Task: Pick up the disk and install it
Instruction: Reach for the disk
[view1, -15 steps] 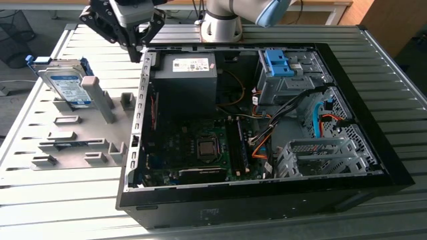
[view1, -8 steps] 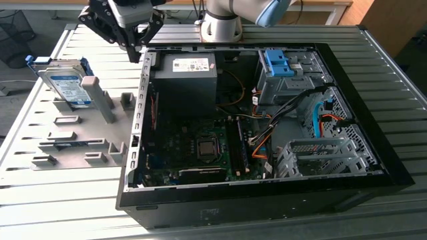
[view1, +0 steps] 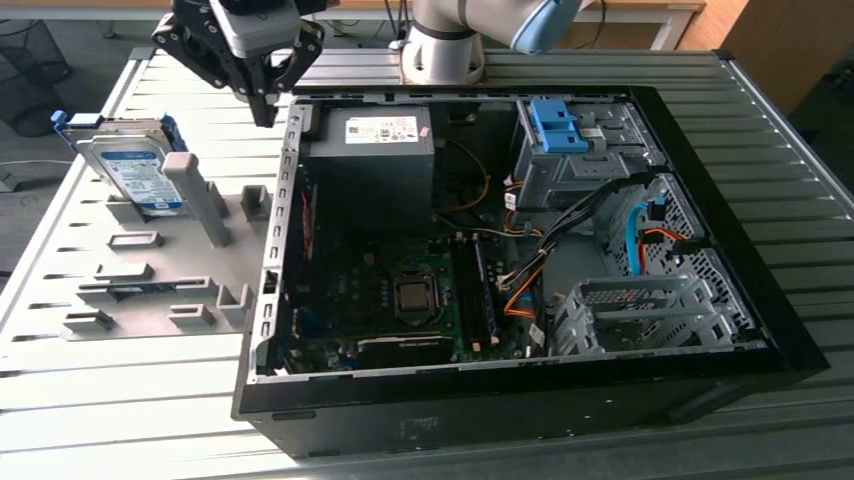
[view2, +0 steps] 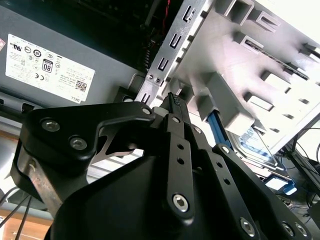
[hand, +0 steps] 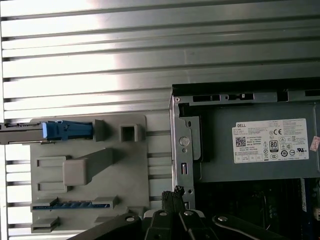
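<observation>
The disk, a silver drive with a white-and-blue label and blue rails, stands tilted in a slot at the far end of the grey fixture plate, on the exterior view's left. In the second wrist view the disk shows behind a grey post; in the first wrist view the disk is seen edge-on, by its blue rail. My gripper hangs above the case's edge, to the right of the disk and apart from it. Its fingers are shut on nothing in both wrist views.
The open black computer case fills the table's middle and right. Inside are the grey power supply with a white sticker, the mainboard, cables, and a drive cage holding a bare blue bracket. A thin blue strip stands in a slot of the fixture.
</observation>
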